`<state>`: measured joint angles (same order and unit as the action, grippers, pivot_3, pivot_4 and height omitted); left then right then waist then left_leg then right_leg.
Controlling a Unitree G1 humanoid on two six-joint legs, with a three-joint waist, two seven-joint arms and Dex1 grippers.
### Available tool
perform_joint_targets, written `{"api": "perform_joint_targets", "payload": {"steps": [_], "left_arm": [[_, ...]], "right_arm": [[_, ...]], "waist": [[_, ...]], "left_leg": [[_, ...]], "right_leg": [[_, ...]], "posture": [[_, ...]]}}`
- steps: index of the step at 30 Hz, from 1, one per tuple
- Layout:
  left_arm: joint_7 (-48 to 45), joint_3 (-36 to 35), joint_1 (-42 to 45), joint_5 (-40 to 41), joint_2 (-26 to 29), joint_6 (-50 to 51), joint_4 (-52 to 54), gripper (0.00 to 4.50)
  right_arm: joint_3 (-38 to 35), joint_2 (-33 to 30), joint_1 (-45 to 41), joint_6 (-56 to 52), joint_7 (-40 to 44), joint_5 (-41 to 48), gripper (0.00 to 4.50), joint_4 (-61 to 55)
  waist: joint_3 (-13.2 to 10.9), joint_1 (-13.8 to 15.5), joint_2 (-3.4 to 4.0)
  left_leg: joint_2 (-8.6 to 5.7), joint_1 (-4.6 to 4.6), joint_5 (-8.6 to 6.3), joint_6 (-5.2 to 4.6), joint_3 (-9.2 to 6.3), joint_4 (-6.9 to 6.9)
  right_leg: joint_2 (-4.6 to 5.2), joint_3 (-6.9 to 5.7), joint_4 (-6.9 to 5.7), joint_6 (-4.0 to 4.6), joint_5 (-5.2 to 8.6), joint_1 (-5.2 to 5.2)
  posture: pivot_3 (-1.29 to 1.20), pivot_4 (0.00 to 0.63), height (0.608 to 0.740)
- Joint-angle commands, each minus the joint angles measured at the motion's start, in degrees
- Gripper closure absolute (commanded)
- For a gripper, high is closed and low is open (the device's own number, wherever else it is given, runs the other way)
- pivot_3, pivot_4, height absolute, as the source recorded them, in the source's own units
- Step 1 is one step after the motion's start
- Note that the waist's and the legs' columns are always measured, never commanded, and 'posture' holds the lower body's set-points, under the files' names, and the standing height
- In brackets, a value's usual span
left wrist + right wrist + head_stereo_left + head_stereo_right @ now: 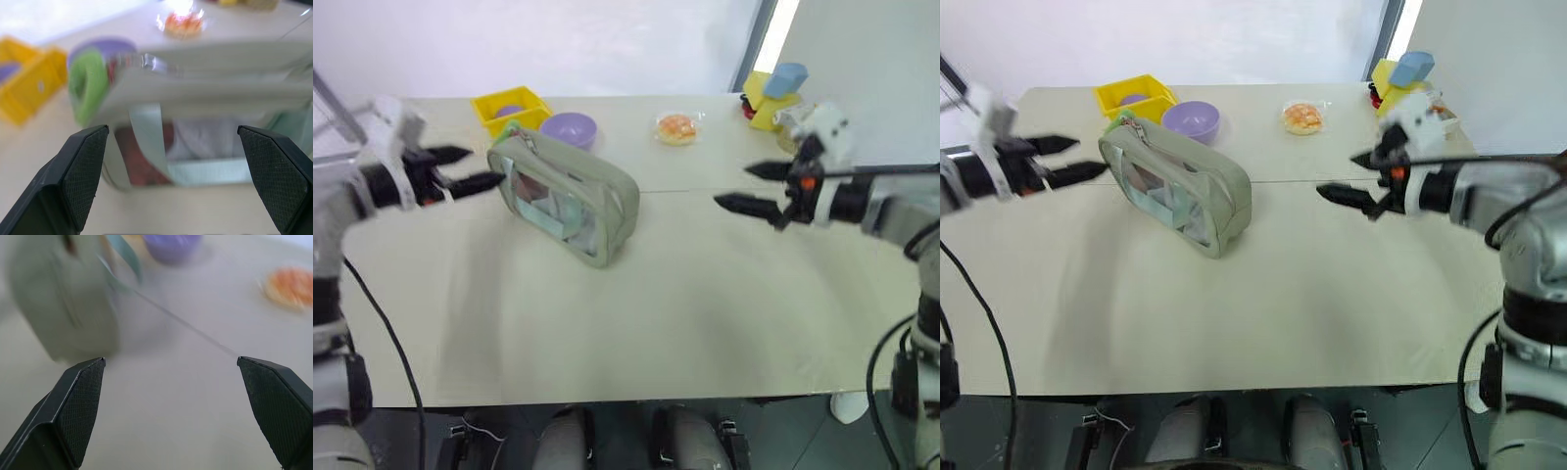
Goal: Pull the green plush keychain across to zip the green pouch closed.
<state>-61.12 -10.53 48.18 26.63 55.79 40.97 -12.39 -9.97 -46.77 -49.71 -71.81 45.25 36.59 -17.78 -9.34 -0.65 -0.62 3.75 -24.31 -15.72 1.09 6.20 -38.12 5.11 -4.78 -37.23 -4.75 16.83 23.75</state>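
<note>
Approach step. Green pouch (564, 196) sits toward the desk's far left corner, green plush keychain (88, 88) at its far end. Both my grippers (470, 167) (744, 187) spread, empty. Next: right gripper grips pouch.

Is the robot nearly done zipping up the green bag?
Not yet. Nothing looks zipped: the green plush keychain sits at the far end of the green pouch. The left gripper hovers open beside that end; the right gripper is open, apart. Grabbing and pulling remain.
</note>
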Motion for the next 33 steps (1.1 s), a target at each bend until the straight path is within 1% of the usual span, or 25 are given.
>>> {"api": "perform_joint_targets", "payload": {"steps": [1,3,6,11,15,19,21,22,27,32,33], "left_arm": [[-3.27,1.92,2.90,-1.10,0.46,-2.69,-3.27,0.01],[-4.30,2.32,3.13,-1.12,0.63,-2.67,-3.67,0.01],[-5.09,2.40,2.21,-1.92,1.46,-4.03,-3.87,0.01],[-5.23,1.96,2.40,-2.36,1.45,-4.29,-4.48,0.01],[-5.25,1.78,2.05,-3.57,2.22,-6.25,-5.54,0.01],[-6.20,0.65,1.38,-3.02,4.19,-5.39,-4.94,0.01],[-6.93,-0.09,0.32,-1.54,4.93,-3.96,-2.37,0.01],[-7.02,-0.40,-0.39,-1.03,5.01,-3.48,-1.03,0.01],[-4.58,-2.81,-5.68,1.23,4.16,-1.01,5.98,0.01],[-2.06,-5.21,-10.23,3.12,3.85,0.99,11.20,0.01],[-1.57,-5.60,-10.83,3.39,3.89,1.25,12.03,0.00]], "right_arm": [[1.44,1.64,-3.05,-0.96,-0.26,2.15,0.00,1.36],[3.05,1.89,-3.49,-0.17,-0.47,1.69,0.00,1.43],[3.90,2.00,-4.39,0.38,-0.83,1.77,0.00,1.71],[5.18,3.63,-7.28,0.68,-1.61,2.14,0.00,2.50],[8.83,8.63,-12.51,1.97,-6.38,-1.32,0.00,4.68],[14.72,18.28,-19.05,5.15,-10.67,-4.86,0.00,8.53],[18.70,24.33,-20.52,7.36,-12.43,-7.13,0.00,11.57],[20.64,26.33,-20.43,8.66,-12.77,-8.34,0.00,12.73],[28.35,28.93,-17.40,14.55,-9.68,-12.81,0.00,16.42],[33.72,29.10,-17.00,19.44,-5.23,-16.76,0.00,18.82],[35.06,28.78,-17.01,21.05,-4.04,-18.10,0.50,19.78]], "waist": [[0.01,0.16,-0.01],[0.00,0.16,-0.02],[-0.14,0.04,-0.24],[-0.16,-0.01,-0.25],[-0.16,-0.50,-0.26],[-0.16,-0.58,-0.26],[-0.16,-0.55,-0.26],[-0.15,-0.55,-0.28],[-0.12,0.04,-0.38],[-0.15,-0.36,-0.41],[-0.15,-0.40,-0.41]], "left_leg": [[0.00,0.00,0.01,0.01,0.02,0.00],[-0.02,-0.09,0.03,0.06,0.08,-0.06],[-0.03,-0.20,0.05,0.08,0.13,-0.14],[-0.02,-0.21,0.09,0.13,0.15,-0.14],[0.00,-0.19,0.16,0.26,0.24,-0.15],[0.06,-0.20,0.32,0.50,0.29,-0.14],[0.08,-0.20,0.33,0.52,0.28,-0.12],[0.08,-0.20,0.33,0.53,0.29,-0.12],[0.06,-0.34,0.28,0.44,0.25,-0.21],[0.06,-0.45,0.24,0.37,0.19,-0.48],[0.07,-0.45,0.24,0.38,0.16,-0.48]], "right_leg": [[0.01,0.00,0.02,-0.01,0.00,-0.01],[0.06,0.00,0.02,-0.02,-0.01,0.03],[0.10,0.04,-0.09,-0.04,-0.02,0.17],[0.09,0.07,-0.23,-0.04,-0.02,0.29],[0.09,0.23,-0.57,-0.04,-0.02,0.52],[0.04,0.30,-0.81,-0.02,-0.01,0.71],[0.01,0.30,-0.85,-0.01,0.00,0.73],[0.02,0.30,-0.86,-0.01,0.00,0.73],[0.08,0.31,-0.87,-0.02,-0.01,0.68],[0.07,0.29,-0.88,-0.02,-0.01,0.70],[0.05,0.29,-0.88,-0.02,-0.01,0.70]], "posture": [[0.00,0.150,0.739],[0.00,0.150,0.739],[0.00,0.150,0.739],[0.00,0.150,0.739],[0.00,0.150,0.739],[0.00,0.150,0.739],[0.00,0.150,0.739],[0.00,0.150,0.739],[0.00,0.150,0.739],[0.00,0.150,0.739],[0.00,0.150,0.739]]}}
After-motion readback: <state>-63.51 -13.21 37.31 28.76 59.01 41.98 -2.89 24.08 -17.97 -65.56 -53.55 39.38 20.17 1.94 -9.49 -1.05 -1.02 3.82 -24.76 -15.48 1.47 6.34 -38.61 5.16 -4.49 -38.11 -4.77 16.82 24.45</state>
